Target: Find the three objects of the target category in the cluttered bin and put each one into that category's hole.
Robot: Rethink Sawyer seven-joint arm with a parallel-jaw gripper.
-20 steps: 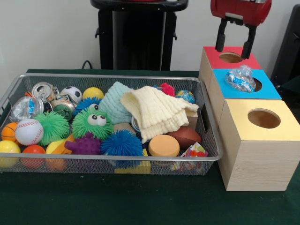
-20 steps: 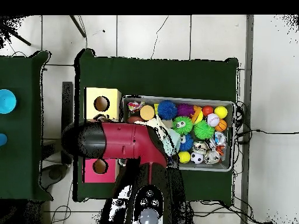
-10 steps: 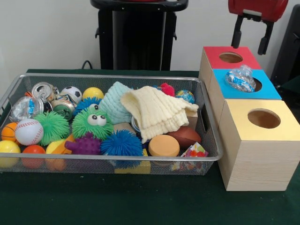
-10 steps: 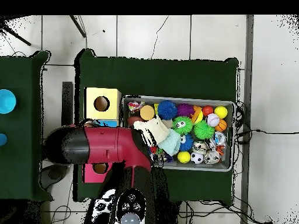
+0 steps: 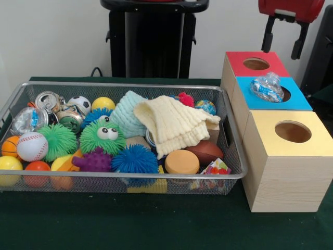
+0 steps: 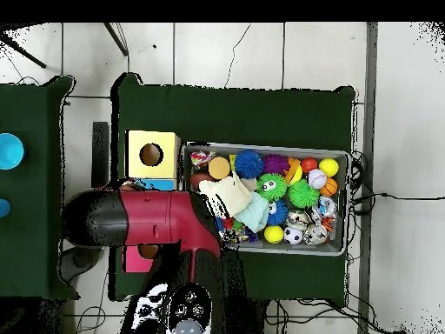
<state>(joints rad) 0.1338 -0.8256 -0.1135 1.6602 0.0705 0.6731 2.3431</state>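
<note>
A crushed clear plastic bottle (image 5: 267,87) with a blue label lies across the hole of the blue-topped box (image 5: 299,101) and sticks up out of it. My gripper (image 5: 284,44) hangs open and empty at the top right, above and behind the red-topped box (image 5: 237,62). In the wire bin (image 5: 119,177) another crushed bottle (image 5: 26,120) and dented cans (image 5: 48,99) lie at the left end. In the overhead view my arm (image 6: 139,219) covers the red and blue boxes and hides the gripper.
The yellow-topped box (image 5: 265,125) stands nearest the camera with its hole empty. The bin also holds sports balls (image 5: 31,146), spiky rubber toys (image 5: 102,136), a cream knit cloth (image 5: 174,124) and a mint one (image 5: 126,112). A black stand (image 5: 151,41) rises behind the bin.
My open gripper shifted right from just over the red box's hole. The bottle on the blue box has not moved. In the overhead view the arm swung left.
</note>
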